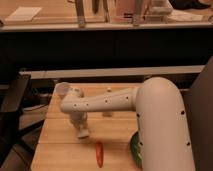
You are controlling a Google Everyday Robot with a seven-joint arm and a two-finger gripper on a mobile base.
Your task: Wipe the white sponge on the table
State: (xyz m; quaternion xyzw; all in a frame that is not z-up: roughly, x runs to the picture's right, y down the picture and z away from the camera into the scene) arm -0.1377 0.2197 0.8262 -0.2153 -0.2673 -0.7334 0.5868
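Observation:
My white arm reaches from the right across the wooden table [55, 150]. The gripper [81, 131] points straight down at the table's left middle, its tip at or just above the surface. A small white lump [83, 134] shows at its tip; I cannot tell whether it is the white sponge or part of the gripper. Another small pale object [107, 114] lies just beyond the arm, partly hidden by it.
A red-orange elongated object [99, 154] lies on the table in front of the gripper. A green object [133, 146] sits at the front right, half hidden by my arm. A dark chair [12, 107] stands at the left. A dark counter runs behind.

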